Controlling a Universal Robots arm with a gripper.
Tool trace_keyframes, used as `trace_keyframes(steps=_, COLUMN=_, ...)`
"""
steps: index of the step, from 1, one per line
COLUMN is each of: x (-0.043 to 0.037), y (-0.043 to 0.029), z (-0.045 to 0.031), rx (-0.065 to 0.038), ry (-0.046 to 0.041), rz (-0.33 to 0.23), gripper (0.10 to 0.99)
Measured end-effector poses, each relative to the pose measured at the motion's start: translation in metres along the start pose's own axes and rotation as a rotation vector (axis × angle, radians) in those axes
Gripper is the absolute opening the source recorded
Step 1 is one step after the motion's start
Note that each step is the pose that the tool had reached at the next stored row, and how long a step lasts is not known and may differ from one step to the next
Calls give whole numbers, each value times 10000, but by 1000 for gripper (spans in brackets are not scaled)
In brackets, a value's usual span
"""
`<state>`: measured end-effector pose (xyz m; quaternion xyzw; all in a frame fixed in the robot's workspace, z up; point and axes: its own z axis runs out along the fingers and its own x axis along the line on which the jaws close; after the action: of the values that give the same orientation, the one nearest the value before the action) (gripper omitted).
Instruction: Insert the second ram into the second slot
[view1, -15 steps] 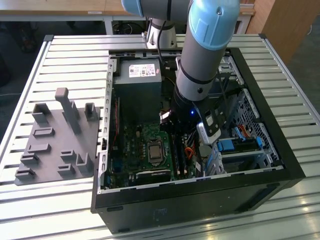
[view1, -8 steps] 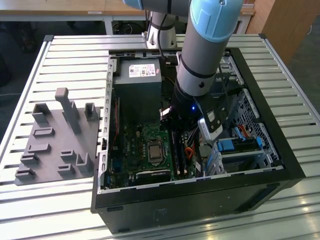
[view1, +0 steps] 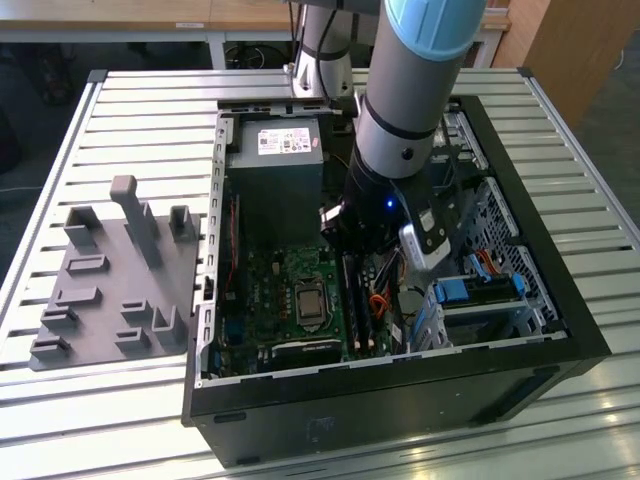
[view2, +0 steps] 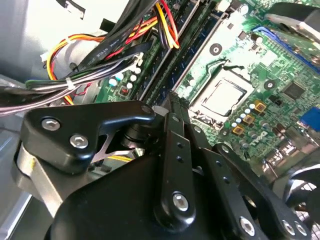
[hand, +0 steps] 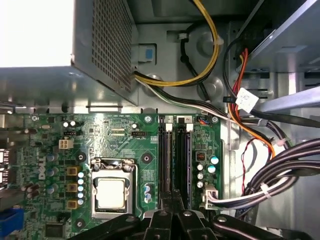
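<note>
Two long memory slots run side by side on the green motherboard, next to the processor socket. In each slot a thin dark bluish stick stands edge-on; I take the one nearer the cable bundle for the second ram. It also shows in the second wrist view, second ram. My gripper is shut, its black fingertips pressed together right over the near end of the slots, with nothing visible between them. In the exterior view the gripper reaches down into the open computer case.
The power supply sits in the case's far left corner. Cable bundles hang close beside the slots, and blue drive-bay latches sit at the exterior view's right. A grey fixture block rests on the slatted table at that view's left.
</note>
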<state>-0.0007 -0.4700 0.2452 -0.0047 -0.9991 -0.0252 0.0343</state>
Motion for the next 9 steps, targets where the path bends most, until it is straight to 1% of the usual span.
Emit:
trace_keyframes(steps=5, x=6, y=4, z=-86, rx=0, ry=12, rz=0, gripper=106)
trace_keyframes(steps=9, x=6, y=5, z=-90, rx=-1, ry=32, rz=2, gripper=106)
